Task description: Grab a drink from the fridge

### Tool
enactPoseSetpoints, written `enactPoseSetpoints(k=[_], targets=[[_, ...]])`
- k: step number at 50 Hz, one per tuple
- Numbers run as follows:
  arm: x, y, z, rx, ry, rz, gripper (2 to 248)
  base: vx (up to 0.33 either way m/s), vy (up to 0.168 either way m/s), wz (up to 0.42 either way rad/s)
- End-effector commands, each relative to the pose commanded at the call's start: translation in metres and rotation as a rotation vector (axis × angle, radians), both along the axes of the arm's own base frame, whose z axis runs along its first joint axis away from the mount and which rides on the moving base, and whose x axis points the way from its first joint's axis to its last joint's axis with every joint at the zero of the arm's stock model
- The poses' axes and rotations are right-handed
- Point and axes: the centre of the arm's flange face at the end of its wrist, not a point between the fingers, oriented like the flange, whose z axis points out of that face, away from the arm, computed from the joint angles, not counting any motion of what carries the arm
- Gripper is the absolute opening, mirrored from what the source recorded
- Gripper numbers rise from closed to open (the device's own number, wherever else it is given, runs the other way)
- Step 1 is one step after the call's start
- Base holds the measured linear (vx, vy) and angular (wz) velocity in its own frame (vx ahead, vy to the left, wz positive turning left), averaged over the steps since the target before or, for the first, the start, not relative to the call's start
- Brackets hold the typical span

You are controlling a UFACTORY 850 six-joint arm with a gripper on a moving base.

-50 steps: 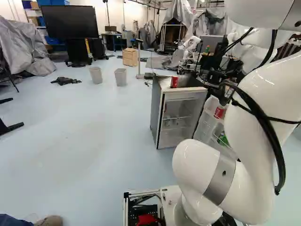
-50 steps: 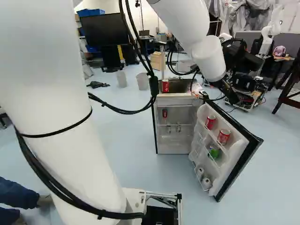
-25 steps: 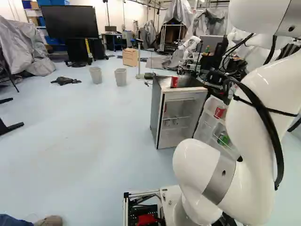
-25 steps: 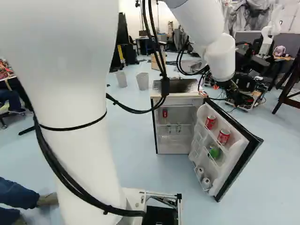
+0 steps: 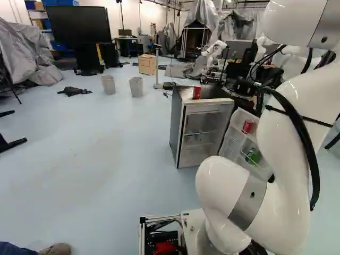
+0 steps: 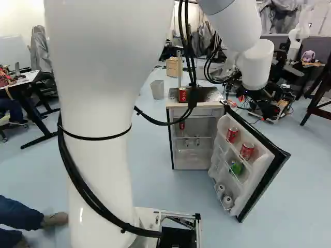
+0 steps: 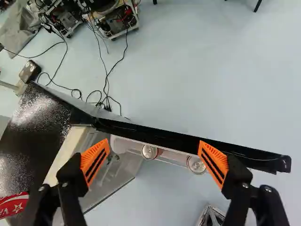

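Over the open fridge door, my gripper hangs in the right base view, partly lost against the dark clutter. In the wrist view the gripper is open, fingers wide apart with nothing held. The fridge stands with its door swung out. Two red cans stand in the door's upper rack; from above, their lids show between and ahead of the fingers. Another red can is on the fridge top. Inside is a red item; a green one sits lower in the door.
Another robot and wheeled equipment stand beyond the fridge. Cables lie on the floor behind the door. Two bins and a wooden cabinet stand farther back. A person's shoe shows near the base.
My arm has swung to the right in the right base view, its wrist moving right and slightly down, farther over the door. The base, fridge and cans have stayed put.
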Motion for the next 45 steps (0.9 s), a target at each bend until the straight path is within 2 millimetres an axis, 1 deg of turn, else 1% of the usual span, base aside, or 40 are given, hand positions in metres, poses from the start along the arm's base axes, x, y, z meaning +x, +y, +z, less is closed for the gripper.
enactPoseSetpoints(k=[12, 24, 45], targets=[[0.005, -0.018, -0.004, 0.037, 0.026, 0.014, 247, 0.0, 0.0, 0.0], [0.011, -0.038, -0.007, 0.037, 0.024, 0.006, 247, 0.0, 0.0, 0.0], [0.026, -0.081, -0.035, 0.042, 0.027, -0.015, 247, 0.0, 0.0, 0.0]])
